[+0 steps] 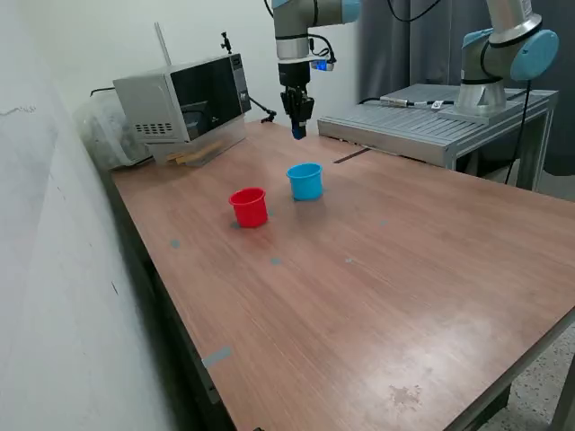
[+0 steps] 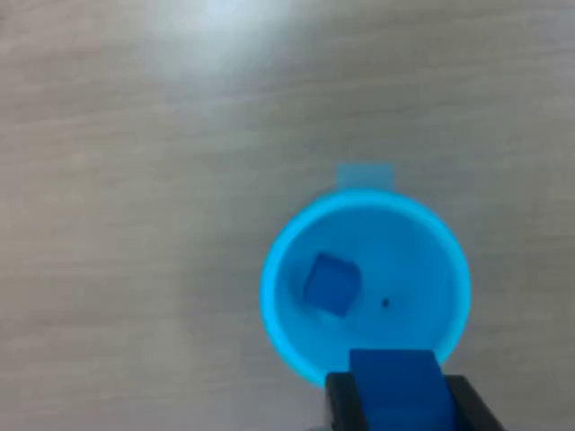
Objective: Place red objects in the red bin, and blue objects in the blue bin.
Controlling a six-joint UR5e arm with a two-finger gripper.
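Wrist view shows our gripper (image 2: 396, 404) squeezing a small dark blue cube (image 2: 396, 382) above the round light blue plastic cup (image 2: 454, 269), where another blue cube (image 2: 331, 284) lies; next we let go.

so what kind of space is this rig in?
Likely a robotics lab or workshop: a second robot arm mounted on a metal bench, a bare wood-top table, and a microwave parked against the wall. Not a home or a production line, as far as it shows.

Exterior view: high, oblique, distant. Wrist view: straight down, close. Shared: blue bin (image 1: 305, 180) (image 2: 366, 287).
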